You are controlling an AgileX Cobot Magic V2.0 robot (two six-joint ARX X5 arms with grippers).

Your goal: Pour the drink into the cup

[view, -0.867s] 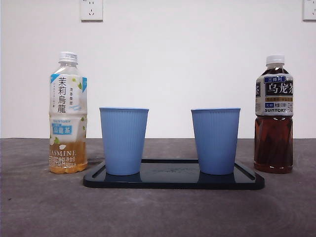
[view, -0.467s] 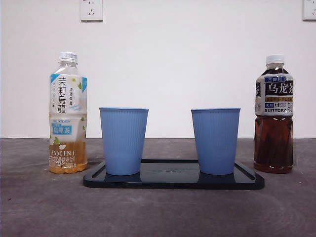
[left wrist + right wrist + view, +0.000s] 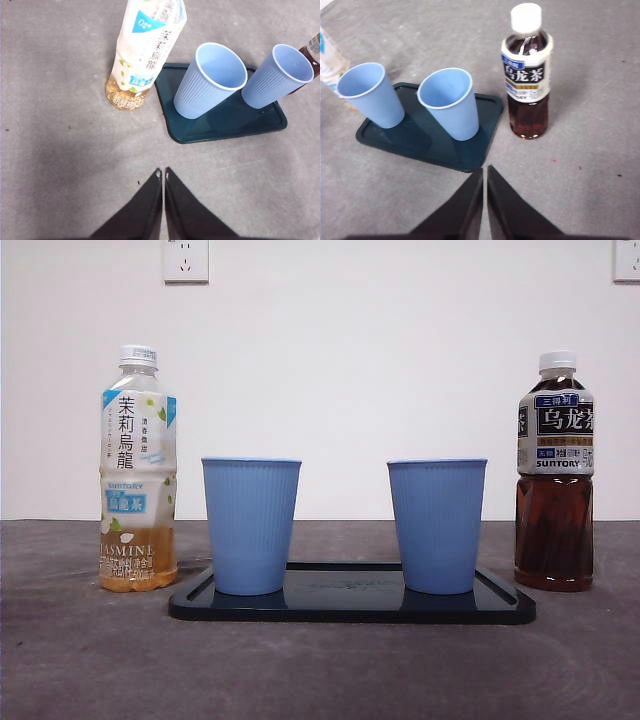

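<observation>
Two empty blue ribbed cups, a left cup and a right cup, stand upright on a dark tray. A jasmine tea bottle with pale yellow drink stands left of the tray. A dark oolong tea bottle stands right of it. Both have white caps on. My left gripper is shut and empty, above the table short of the jasmine bottle. My right gripper is shut and empty, short of the tray and the oolong bottle. Neither gripper shows in the front view.
The grey table runs back to a white wall with a socket high up. The cups stand close together on the tray, with bottles close on either side.
</observation>
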